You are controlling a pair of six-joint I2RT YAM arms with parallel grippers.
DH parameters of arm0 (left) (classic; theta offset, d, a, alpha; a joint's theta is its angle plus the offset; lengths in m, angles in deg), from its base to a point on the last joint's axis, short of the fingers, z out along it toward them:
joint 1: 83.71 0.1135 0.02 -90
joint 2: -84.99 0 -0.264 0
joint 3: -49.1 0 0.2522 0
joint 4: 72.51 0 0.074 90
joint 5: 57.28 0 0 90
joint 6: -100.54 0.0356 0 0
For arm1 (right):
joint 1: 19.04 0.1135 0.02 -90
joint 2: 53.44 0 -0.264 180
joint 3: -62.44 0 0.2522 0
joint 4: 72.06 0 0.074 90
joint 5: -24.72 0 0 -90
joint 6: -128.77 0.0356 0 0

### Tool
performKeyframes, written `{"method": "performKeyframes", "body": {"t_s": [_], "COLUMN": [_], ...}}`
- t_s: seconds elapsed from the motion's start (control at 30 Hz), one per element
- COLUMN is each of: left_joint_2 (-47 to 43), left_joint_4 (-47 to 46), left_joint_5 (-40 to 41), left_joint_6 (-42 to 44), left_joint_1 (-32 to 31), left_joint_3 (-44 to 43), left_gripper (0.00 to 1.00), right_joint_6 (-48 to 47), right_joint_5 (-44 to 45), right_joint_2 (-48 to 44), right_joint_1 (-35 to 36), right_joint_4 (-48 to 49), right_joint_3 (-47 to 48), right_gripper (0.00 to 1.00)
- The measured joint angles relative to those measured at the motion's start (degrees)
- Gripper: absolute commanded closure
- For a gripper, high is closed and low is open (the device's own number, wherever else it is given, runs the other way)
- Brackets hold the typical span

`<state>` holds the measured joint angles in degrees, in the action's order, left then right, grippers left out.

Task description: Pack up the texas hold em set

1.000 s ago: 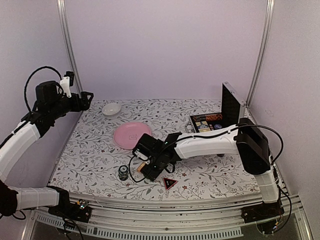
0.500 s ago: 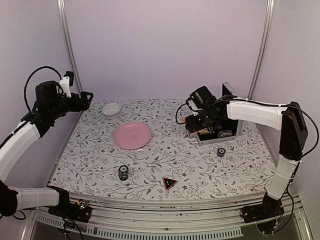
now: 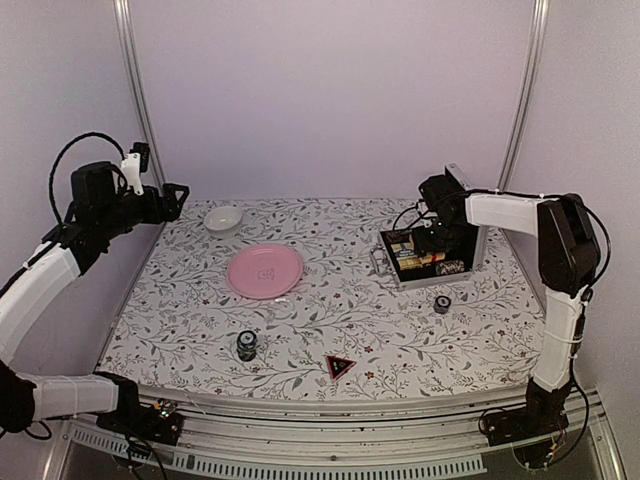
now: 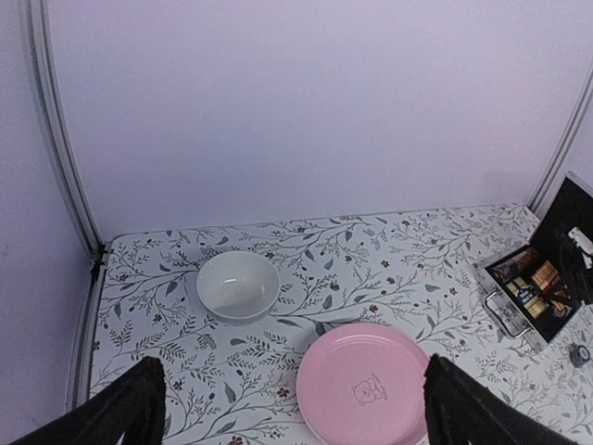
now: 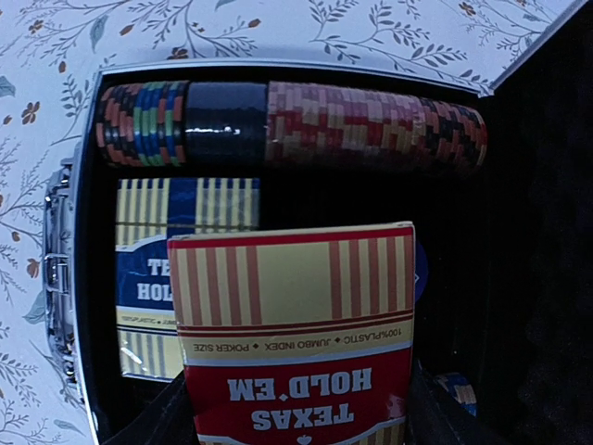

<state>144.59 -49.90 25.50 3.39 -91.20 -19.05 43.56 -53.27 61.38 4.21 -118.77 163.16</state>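
The silver case [image 3: 402,274] lies open at the back right, lid upright. My right gripper [image 3: 440,222] hangs just over it, shut on a red "Texas Hold'em" card deck [image 5: 296,315]. In the right wrist view the deck sits above the case's black interior [image 5: 278,67], where a blue deck [image 5: 153,269] lies flat and a row of chips [image 5: 287,120] fills the far slot. One chip stack [image 3: 441,304] stands in front of the case, another [image 3: 246,346] at front left. The black triangular marker [image 3: 339,366] lies near the front edge. My left gripper [image 3: 175,197] is open and empty, high at the far left.
A pink plate [image 3: 265,270] lies in the middle left and a small white bowl [image 3: 223,217] behind it. Both show in the left wrist view, the plate [image 4: 366,385] and the bowl [image 4: 238,285], with the case [image 4: 505,298] at its right edge. Walls close in the sides.
My right arm has swung from the front middle of the table to the back right, carrying the red deck over the open case. The left arm has not moved.
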Motion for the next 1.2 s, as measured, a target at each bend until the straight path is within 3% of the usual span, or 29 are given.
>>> {"method": "performKeyframes", "body": {"t_s": [0.53,1.2], "left_joint_2": [0.02,0.09], "left_joint_4": [0.0,0.0], "left_joint_5": [-1.2,-1.6], "left_joint_6": [-0.31,-0.63], "left_joint_1": [-0.02,-0.28], "left_joint_3": [0.0,0.0], "left_gripper": [0.03,0.03], "right_joint_6": [-4.42,-5.05], "right_joint_5": [0.72,0.68], "right_joint_2": [3.78,7.93], "right_joint_1": [-4.7,-7.5], "right_joint_4": [-0.02,-0.46], "right_joint_3": [5.55,5.66], "right_gripper": [0.41,0.41]}}
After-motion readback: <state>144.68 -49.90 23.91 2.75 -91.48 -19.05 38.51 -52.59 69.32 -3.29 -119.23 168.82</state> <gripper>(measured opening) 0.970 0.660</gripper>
